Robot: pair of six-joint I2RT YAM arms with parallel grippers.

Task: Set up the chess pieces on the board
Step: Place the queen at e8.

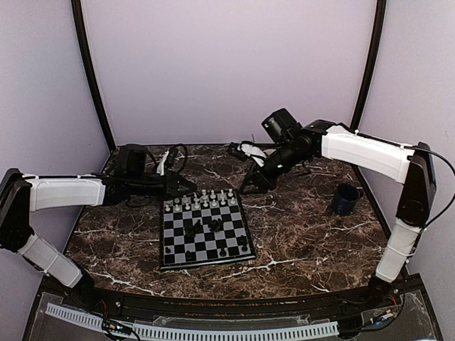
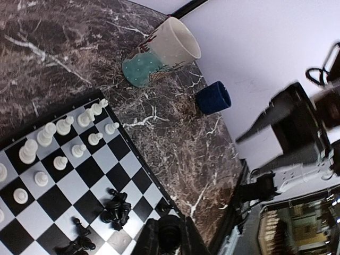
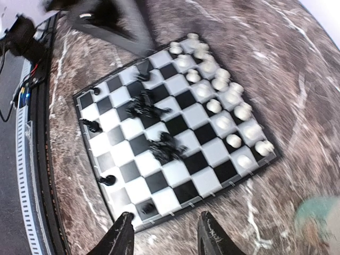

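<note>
Plainly, the board (image 1: 202, 244) lies flat on the dark, white-veined marble bench (image 1: 306, 241), just ahead of the two arm bases. It is a thin square of glossy black and pale-grey checks inside a dark border.

Take 12 o'clock as the far wall in the overhead view. The white pieces (image 1: 202, 199), small cream figures with rounded heads, stand upright in two rows along the board's 12 o'clock edge. The black pieces (image 1: 204, 227) are out of order: several are bunched, some seemingly toppled, on the middle squares, and a few singles stand towards the 6 o'clock edge. I judge that the white side is about set and the black side remains to be done.

The left fingers (image 2: 152, 240) hover at the board's 10 o'clock corner. In their own wrist view they are a dark mass at the bottom edge, and I cannot tell whether they are closed or hold anything. The right fingers (image 3: 125, 236) hang just past the 1 o'clock corner, tilted towards the board. They are parted with nothing between them, probably so they can reach in for a black piece. Such tiny, smooth figures would likely need a centred pinch.

A blue cup (image 1: 346, 199) stands at 3 o'clock, well apart from the board. A cream and teal mug (image 2: 159, 56) stands upright near 1 o'clock.
</note>
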